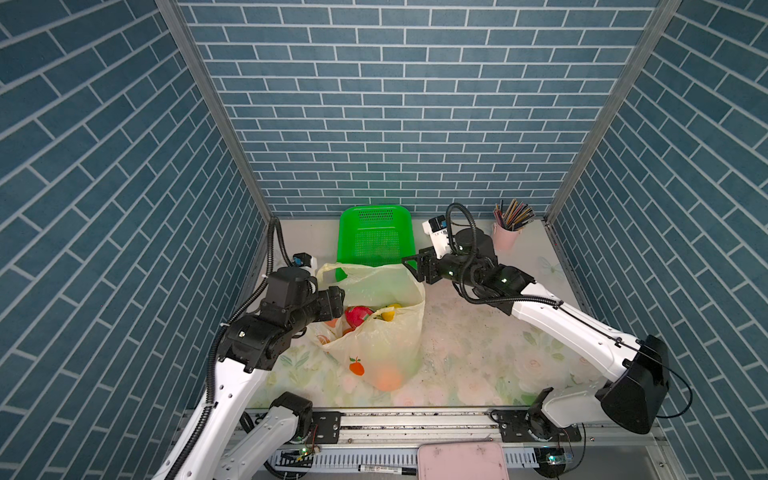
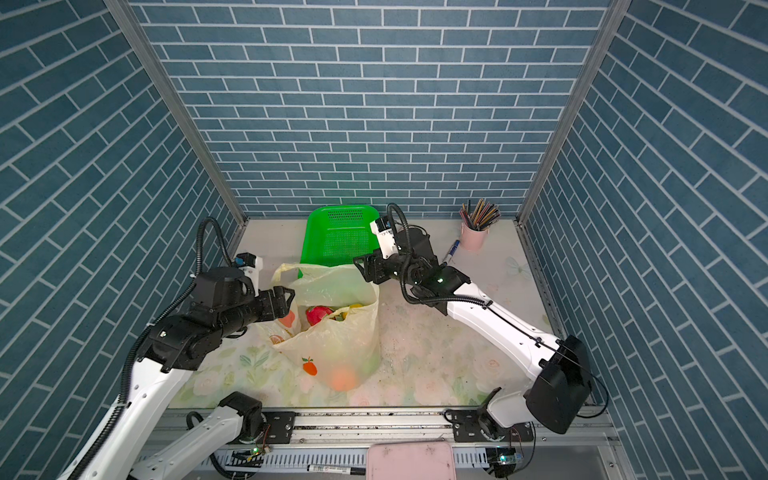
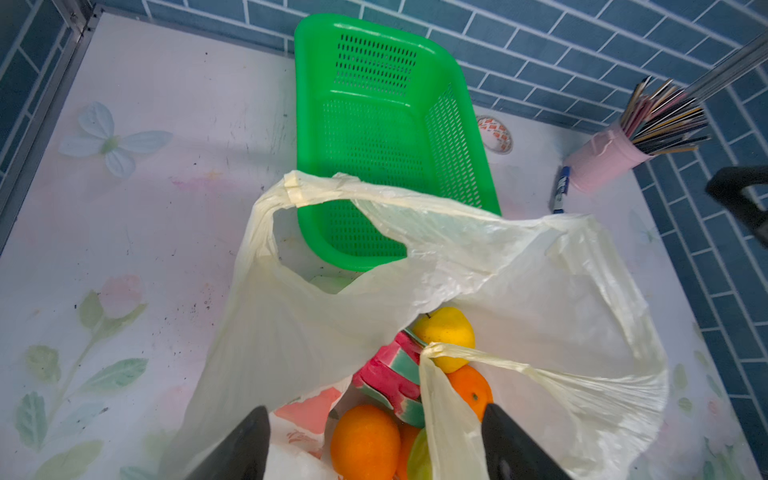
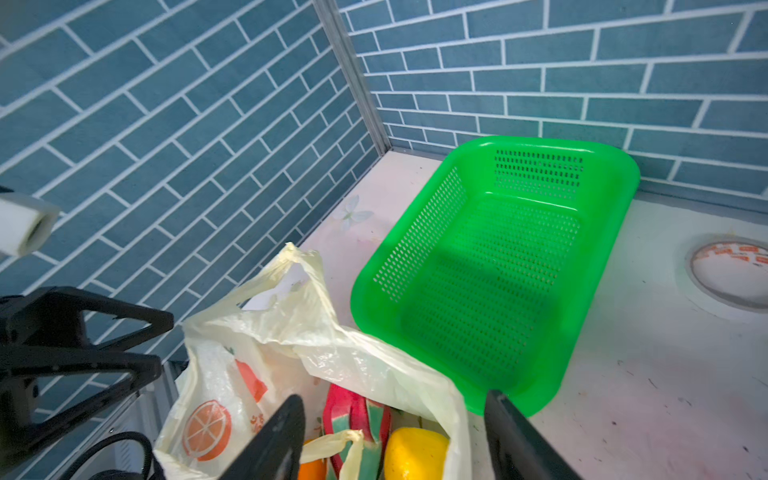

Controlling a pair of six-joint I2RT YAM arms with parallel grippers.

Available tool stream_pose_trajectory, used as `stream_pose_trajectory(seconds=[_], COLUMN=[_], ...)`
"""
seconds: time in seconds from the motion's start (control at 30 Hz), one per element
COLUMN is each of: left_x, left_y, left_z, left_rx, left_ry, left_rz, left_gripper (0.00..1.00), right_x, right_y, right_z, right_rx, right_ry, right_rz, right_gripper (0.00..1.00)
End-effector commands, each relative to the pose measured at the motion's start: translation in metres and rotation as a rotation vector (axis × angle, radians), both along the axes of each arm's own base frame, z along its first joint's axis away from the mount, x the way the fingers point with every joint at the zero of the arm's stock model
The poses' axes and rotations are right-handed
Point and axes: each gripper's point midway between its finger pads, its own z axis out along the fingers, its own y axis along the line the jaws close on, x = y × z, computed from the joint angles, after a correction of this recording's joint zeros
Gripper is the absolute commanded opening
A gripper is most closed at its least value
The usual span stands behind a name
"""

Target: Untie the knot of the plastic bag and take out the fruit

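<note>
1. Starting with the table [image 1: 478, 353]: pale floral cover, blue brick-pattern walls on three sides.
2. Finding the plastic bag [image 1: 386, 340] upright at mid-table, its far side against the near rim of the green basket [image 1: 376, 237]; mouth gaping, one handle loop [image 3: 297, 193] raised toward the basket, the other handle strip [image 3: 478, 359] draped across the fruit (no twist joining the two).
3. Placing the left gripper [image 3: 374, 409] at the left side of the bag's mouth, jaws spread wide over the opening, nothing clamped.
4. Placing the right gripper [image 4: 395, 397] above the bag's far rim, beside the basket's near corner; jaws apart, bag film below them, contact impossible to tell.
5. Counting fruit inside the bag: dragon fruit [image 3: 390, 374], yellow fruit [image 3: 446, 332], two oranges [image 3: 365, 440] at the top, and another orange [image 1: 388, 378] glowing through the bag's front wall.
6. Noting the pink cup [image 1: 505, 237] of pencils in the far right corner, a marker [image 2: 451, 251] lying just beside it.
</note>
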Motion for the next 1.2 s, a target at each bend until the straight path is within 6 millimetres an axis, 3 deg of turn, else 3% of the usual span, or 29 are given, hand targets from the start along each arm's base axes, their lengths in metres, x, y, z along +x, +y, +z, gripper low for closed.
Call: stream_pose_trajectory(seconds=[0.0,0.1,0.2,0.47,0.57,0.73,0.9,1.03,1.17], left_x=[-0.005,-0.009,-0.01,-0.007,-0.008,-0.01,-0.011,-0.011,-0.014], left_y=[-0.015,-0.046,-0.064,-0.083,-0.095,-0.093,-0.091,-0.086,-0.074], left_z=[0.024,0.039,0.038,-0.011,-0.022,-0.055,-0.087,-0.112,-0.143], left_rx=[-0.07,-0.192,-0.226,-0.144,-0.183,-0.155,-0.135,-0.104,-0.083], left_ry=[-0.042,-0.072,-0.069,0.074,0.1,0.185,0.256,0.293,0.321], left_rz=[-0.082,-0.215,-0.275,-0.269,-0.296,-0.274,-0.243,-0.212,-0.144], left_gripper=[0.79,0.77,0.77,0.77,0.77,0.77,0.78,0.8,0.8], right_x=[-0.021,-0.037,-0.052,-0.08,-0.104,-0.158,-0.197,-0.213,-0.221], right_y=[0.02,0.036,0.05,0.054,0.051,0.037,0.015,0.004,-0.013], right_z=[0.019,0.003,-0.022,-0.102,-0.121,-0.143,-0.173,-0.191,-0.223], right_rx=[0.033,0.006,-0.052,-0.241,-0.284,-0.301,-0.384,-0.441,-0.54], right_ry=[-0.033,0.008,0.046,0.167,0.226,0.337,0.435,0.458,0.48], right_rz=[0.087,0.165,0.224,0.311,0.407,0.587,0.662,0.671,0.634], right_gripper=[0.66,0.62,0.6,0.6,0.56,0.52,0.49,0.48,0.46])
